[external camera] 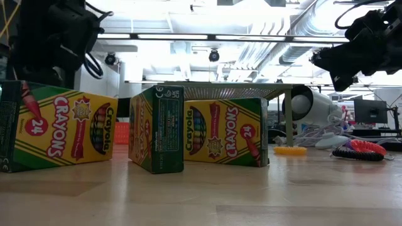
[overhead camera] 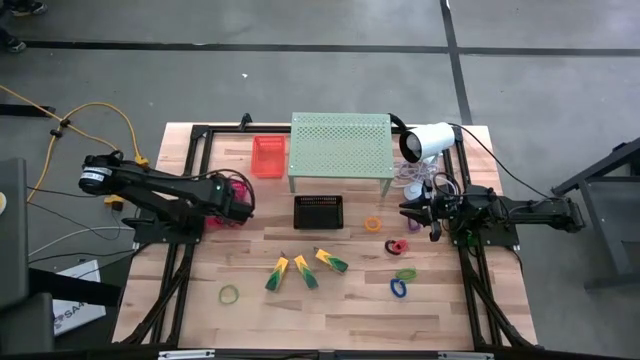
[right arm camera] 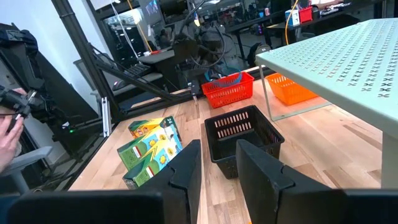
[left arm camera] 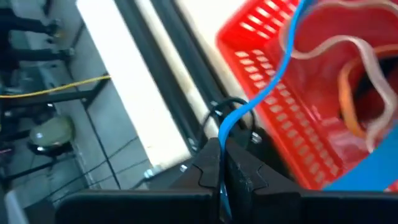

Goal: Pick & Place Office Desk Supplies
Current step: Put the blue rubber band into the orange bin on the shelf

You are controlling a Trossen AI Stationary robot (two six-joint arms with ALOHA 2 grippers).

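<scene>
The left gripper, pinched on a blue band, hung beside the red basket; a clean drop needed it centred over the rim. The right gripper waited half-open beyond the black bin.

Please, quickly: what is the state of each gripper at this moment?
Left gripper: closed on a blue band, above the red basket.
Right gripper: open, holding nothing, near the black basket.

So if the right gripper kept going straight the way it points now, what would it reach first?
Probably the black basket: it sits directly ahead of the open right gripper, before the crayon boxes off to one side.
</scene>
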